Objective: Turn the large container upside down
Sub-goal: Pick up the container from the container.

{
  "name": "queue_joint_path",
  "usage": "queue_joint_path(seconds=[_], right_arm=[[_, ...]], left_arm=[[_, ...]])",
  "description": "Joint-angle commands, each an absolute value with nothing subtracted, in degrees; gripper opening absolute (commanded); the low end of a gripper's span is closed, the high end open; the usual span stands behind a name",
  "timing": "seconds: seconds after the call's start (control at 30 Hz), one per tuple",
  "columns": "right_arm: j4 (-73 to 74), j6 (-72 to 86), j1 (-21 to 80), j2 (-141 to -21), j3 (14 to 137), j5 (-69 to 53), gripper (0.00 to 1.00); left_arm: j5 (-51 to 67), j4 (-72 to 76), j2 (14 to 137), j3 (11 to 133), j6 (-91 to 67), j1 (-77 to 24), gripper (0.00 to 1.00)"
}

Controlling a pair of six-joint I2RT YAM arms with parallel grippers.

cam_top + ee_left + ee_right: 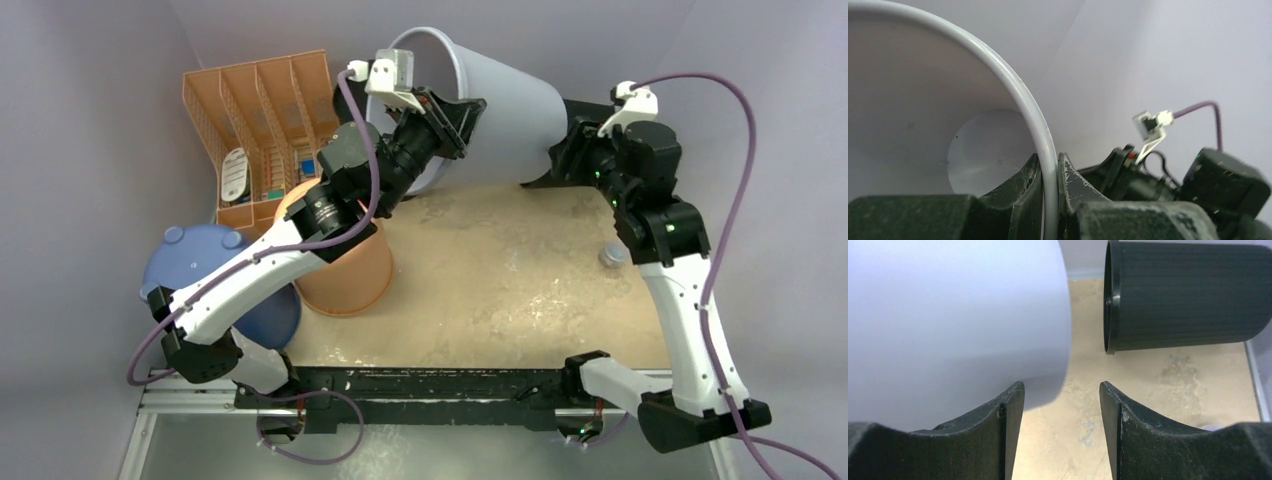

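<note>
While the lg container (505,95) hangs tipped sideways above the table's (500,290) far part, the left gripper (1049,172) pinches its rim, one finger inside, one outside. Jaws parted, the right gripper (1062,390) hangs beside the container's wall, w/ a black bin (1193,295) lying on its side close by; orange tray (255,100) at far left holds small items.

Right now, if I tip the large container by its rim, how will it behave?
Probably light: the left gripper holds the large container tilted by a rim pinch. The thin rim may flex. Its smooth round wall could slip or roll.
</note>
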State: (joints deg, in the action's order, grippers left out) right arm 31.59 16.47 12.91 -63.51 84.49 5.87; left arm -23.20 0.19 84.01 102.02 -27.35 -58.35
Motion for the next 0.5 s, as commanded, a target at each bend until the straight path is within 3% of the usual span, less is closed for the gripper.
queue_joint_path(seconds=[0.0, 0.13, 0.23, 0.4, 0.47], right_arm=[[35.9, 14.3, 13.3, -60.7, 91.0, 10.0, 0.6], [36.9, 11.9, 13.4, -57.4, 91.3, 28.9, 0.61], [37.4, 10.0, 13.4, -57.1, 92.2, 34.4, 0.69], [45.2, 11.4, 13.4, -64.6, 100.7, 44.9, 0.7], [44.4, 10.7, 13.3, -65.8, 103.1, 43.9, 0.71]], left_arm=[[-15.5, 0.8, 83.2, 104.0, -25.3, -59.1, 0.0], [-6.5, -2.2, 84.4, 104.3, -28.5, -59.1, 0.0], [1.2, -3.1, 85.7, 104.1, -32.9, -58.7, 0.0], [13.5, 1.2, 91.3, 103.3, -42.9, -57.8, 0.0], [18.4, 6.2, 93.5, 101.6, -48.0, -57.2, 0.0]])
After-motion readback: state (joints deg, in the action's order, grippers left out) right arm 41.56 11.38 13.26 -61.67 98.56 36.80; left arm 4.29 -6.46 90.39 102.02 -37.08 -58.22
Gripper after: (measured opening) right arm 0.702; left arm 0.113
